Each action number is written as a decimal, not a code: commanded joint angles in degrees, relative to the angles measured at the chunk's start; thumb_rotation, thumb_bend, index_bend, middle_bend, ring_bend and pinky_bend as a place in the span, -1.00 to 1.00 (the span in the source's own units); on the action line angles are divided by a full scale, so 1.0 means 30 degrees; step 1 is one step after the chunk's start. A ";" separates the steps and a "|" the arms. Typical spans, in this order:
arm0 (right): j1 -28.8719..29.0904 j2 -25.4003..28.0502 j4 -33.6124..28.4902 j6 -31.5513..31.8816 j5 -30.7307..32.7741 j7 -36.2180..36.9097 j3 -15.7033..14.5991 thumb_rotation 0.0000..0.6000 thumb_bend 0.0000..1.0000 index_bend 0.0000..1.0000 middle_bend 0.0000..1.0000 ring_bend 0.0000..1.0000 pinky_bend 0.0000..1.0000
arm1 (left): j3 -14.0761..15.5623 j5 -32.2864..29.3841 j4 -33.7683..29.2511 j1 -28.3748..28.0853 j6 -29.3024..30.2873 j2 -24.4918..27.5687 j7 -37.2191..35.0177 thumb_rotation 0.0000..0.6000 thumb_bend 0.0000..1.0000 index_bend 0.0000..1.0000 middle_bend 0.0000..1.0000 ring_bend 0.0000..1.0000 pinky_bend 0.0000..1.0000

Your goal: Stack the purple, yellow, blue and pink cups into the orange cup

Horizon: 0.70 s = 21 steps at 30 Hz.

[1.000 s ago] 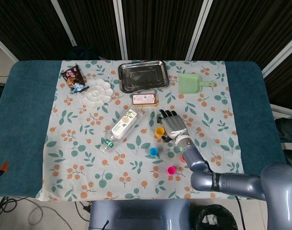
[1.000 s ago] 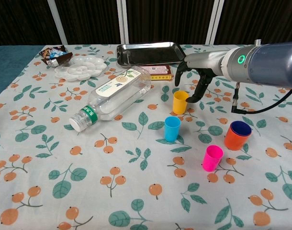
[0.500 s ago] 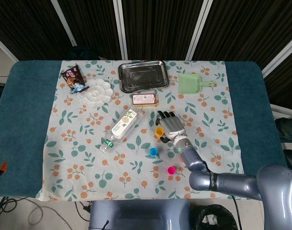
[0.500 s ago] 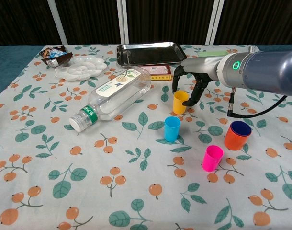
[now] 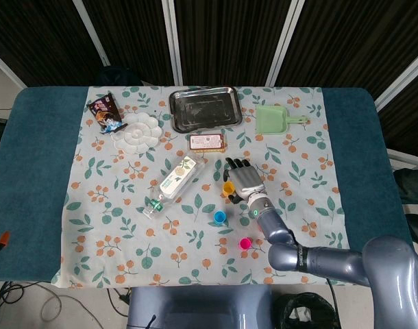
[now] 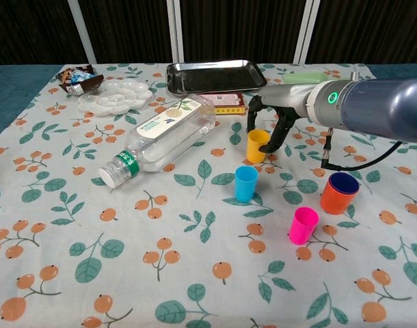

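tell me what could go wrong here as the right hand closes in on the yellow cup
The right hand has its fingers spread around the yellow cup without a firm grip, so a glancing touch might tip it. The blue cup stands close in front and could get knocked. The orange cup already holds a purple cup, so seating may be tight.

All upright: yellow cup (image 6: 256,145) at 12, blue cup (image 6: 245,183) centre, pink cup (image 6: 303,225) at 5, orange cup (image 6: 338,196) at 3 with purple cup (image 6: 342,182) nested inside.

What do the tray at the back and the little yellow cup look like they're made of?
The tray looks like bare metal, probably steel: grey, shiny, with reflections. The yellow cup looks like plastic: solid even colour, smooth and fairly matte.
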 commanded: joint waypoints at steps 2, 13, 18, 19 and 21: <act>-0.0051 -0.0007 0.0062 -0.0073 -0.0028 0.0039 0.0026 1.00 -0.21 -0.18 -1.00 -0.87 -0.82 | 0.0006 0.0000 -0.0006 -0.0001 -0.0008 -0.0001 0.0010 1.00 -0.55 -0.72 -0.86 -0.99 -1.00; -0.0115 -0.0108 0.0182 -0.0138 -0.0194 0.0090 0.0162 1.00 -0.21 -0.09 -1.00 -0.84 -0.82 | 0.0011 0.0015 -0.0003 -0.0004 -0.0020 0.0007 -0.0010 1.00 -0.55 -0.72 -0.86 -0.99 -1.00; -0.0139 0.0063 -0.0089 -0.0163 -0.0257 0.0136 0.0294 1.00 -0.21 -0.07 -1.00 -0.84 -0.82 | -0.0013 -0.0004 0.0010 0.0000 -0.0010 0.0025 -0.0055 1.00 -0.55 -0.72 -0.86 -0.99 -1.00; -0.0144 0.0107 -0.0146 -0.0163 -0.0264 0.0139 0.0305 1.00 -0.21 -0.07 -1.00 -0.84 -0.82 | -0.0016 -0.0006 0.0012 0.0000 -0.0010 0.0028 -0.0058 1.00 -0.55 -0.72 -0.86 -0.99 -1.00; -0.0164 0.0429 -0.0520 -0.0133 -0.0341 0.0083 0.0317 1.00 -0.21 -0.07 -1.00 -0.84 -0.82 | -0.0028 -0.0029 0.0032 0.0002 -0.0016 0.0038 -0.0089 1.00 -0.55 -0.72 -0.86 -0.99 -1.00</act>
